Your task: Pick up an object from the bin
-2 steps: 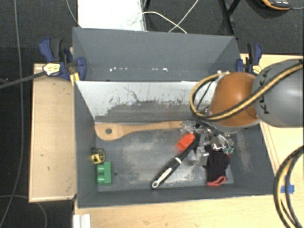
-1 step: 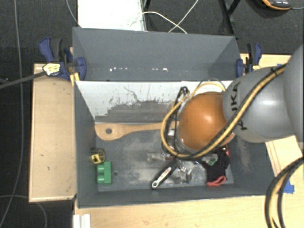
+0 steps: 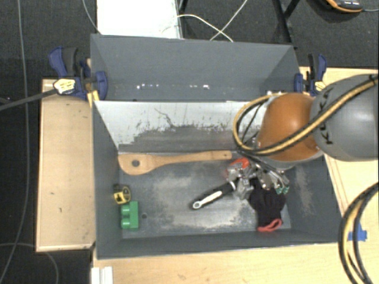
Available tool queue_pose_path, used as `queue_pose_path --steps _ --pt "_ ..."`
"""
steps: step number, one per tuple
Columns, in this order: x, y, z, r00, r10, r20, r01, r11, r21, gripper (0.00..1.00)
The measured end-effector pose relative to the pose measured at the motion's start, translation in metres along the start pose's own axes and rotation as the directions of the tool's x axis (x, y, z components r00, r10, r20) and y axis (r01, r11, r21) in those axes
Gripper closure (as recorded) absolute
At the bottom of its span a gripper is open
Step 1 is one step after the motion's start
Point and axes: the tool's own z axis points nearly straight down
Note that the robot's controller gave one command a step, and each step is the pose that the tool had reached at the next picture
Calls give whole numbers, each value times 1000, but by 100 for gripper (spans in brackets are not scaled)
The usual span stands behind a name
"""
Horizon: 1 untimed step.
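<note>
A black-handled tool point(image 3: 208, 199) with a white ring end is seen lower centre, its handle met by the gripper point(image 3: 241, 181); the gripper's state cannot be told. A black cloth point(image 3: 267, 207) is just right, a wooden spoon point(image 3: 177, 158) above.

Long wooden spoon point(image 3: 177, 157), green block point(image 3: 129, 215)

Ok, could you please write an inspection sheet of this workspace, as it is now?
Surface: grey metal bin, floor scuffed.
Job's things: utensil with black handle and white ring end, mid-floor, under the hand.
Clutter: wooden spoon along the back; green block and small yellow-black item front left; black cloth with red trim front right.
Hand: low over the utensil's handle end; contact unclear.
Cables: yellow-black cables looped at the wrist.
Surroundings: white cable behind the bin.
</note>
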Motion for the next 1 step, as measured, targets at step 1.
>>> queue_pose_path --steps 1 --pt "0 3 0 1000 -4 -2 4 1000 -2 100"
